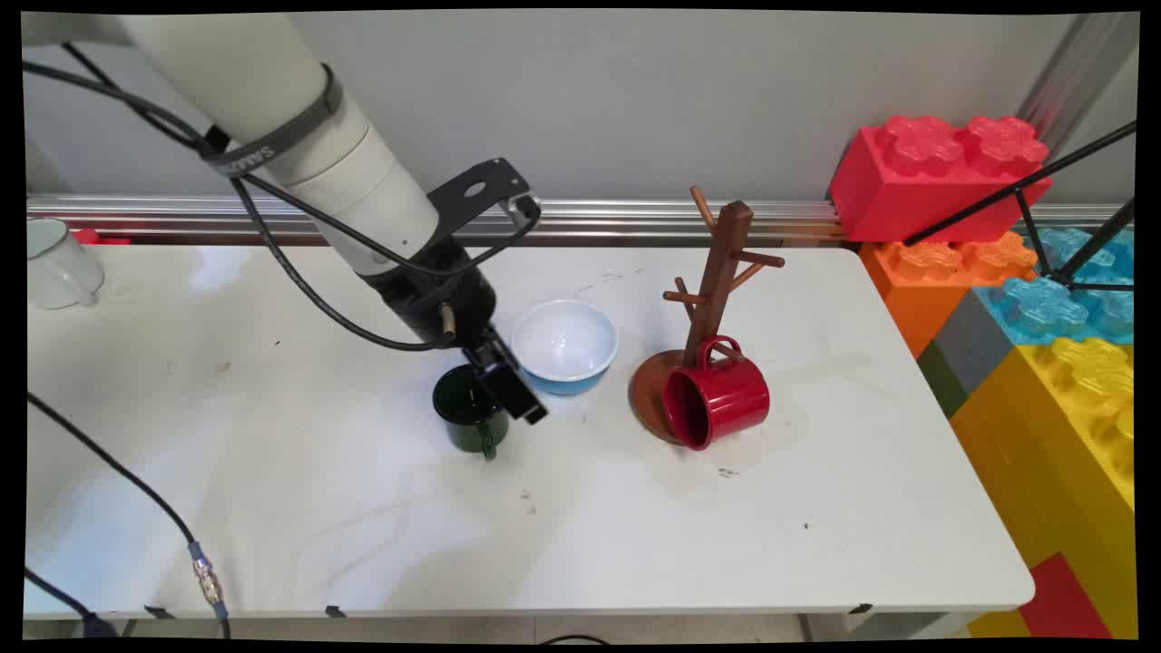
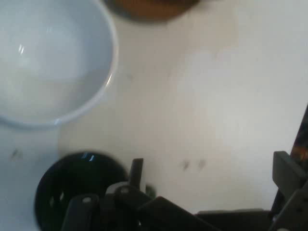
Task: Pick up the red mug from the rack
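A dark green mug (image 1: 467, 413) stands upright near the table's middle, handle toward the near edge. My gripper (image 1: 513, 397) hangs low just to its right, open. In the hand view the mug (image 2: 72, 195) sits at the bottom left. One finger (image 2: 137, 174) is close beside its rim, and the other finger (image 2: 288, 175) is far off to the right. Only bare table lies in the gripper (image 2: 211, 180). A blue bowl (image 1: 564, 346) with a white inside stands just right of the mug and shows in the hand view as the bowl (image 2: 48, 62) at top left.
A brown wooden mug tree (image 1: 718, 272) stands right of the bowl, and a red mug (image 1: 718, 404) hangs by its handle from a low peg of the tree. A white mug (image 1: 56, 263) is at the far left edge. Large toy bricks (image 1: 943, 172) are stacked beyond the table's right end.
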You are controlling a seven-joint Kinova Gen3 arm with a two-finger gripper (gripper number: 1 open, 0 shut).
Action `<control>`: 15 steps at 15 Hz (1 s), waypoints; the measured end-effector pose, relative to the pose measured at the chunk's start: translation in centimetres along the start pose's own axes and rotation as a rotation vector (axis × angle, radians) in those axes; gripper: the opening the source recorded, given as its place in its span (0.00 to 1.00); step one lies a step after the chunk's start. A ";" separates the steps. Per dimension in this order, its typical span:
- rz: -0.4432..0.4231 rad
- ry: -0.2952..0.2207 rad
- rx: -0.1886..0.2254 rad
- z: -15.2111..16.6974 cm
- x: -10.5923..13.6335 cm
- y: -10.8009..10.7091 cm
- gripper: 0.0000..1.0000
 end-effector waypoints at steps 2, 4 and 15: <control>-0.016 0.087 -0.020 0.4 -0.4 0.2 1.00; -0.053 0.178 -0.038 1.1 -0.9 0.4 1.00; -0.182 0.439 -0.120 6.5 -2.6 2.3 1.00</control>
